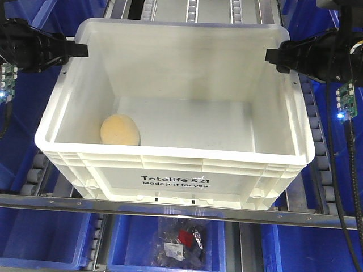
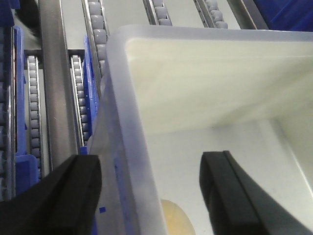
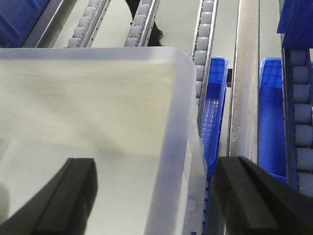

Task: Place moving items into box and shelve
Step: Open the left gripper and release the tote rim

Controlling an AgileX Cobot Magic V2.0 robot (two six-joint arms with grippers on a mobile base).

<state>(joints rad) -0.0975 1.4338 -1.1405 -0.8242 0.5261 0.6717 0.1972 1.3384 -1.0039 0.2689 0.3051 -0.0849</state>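
Totelife 521 crate [image 1: 176, 175] sits on the roller shelf [image 1: 193, 8] before you, 1 pale yellow-beige lump [image 1: 119, 130] at its front-left floor; your left gripper [image 2: 146, 196] straddles the left rim, jaws wide; your right gripper [image 3: 156, 196] straddles the right rim, equally wide; blue bins [image 1: 34, 238] flank below.

The left gripper [image 1: 79, 50] is reaching inward, jaws spread apart. The right gripper [image 1: 272, 56] is mirroring it from the opposite side, likewise spread.
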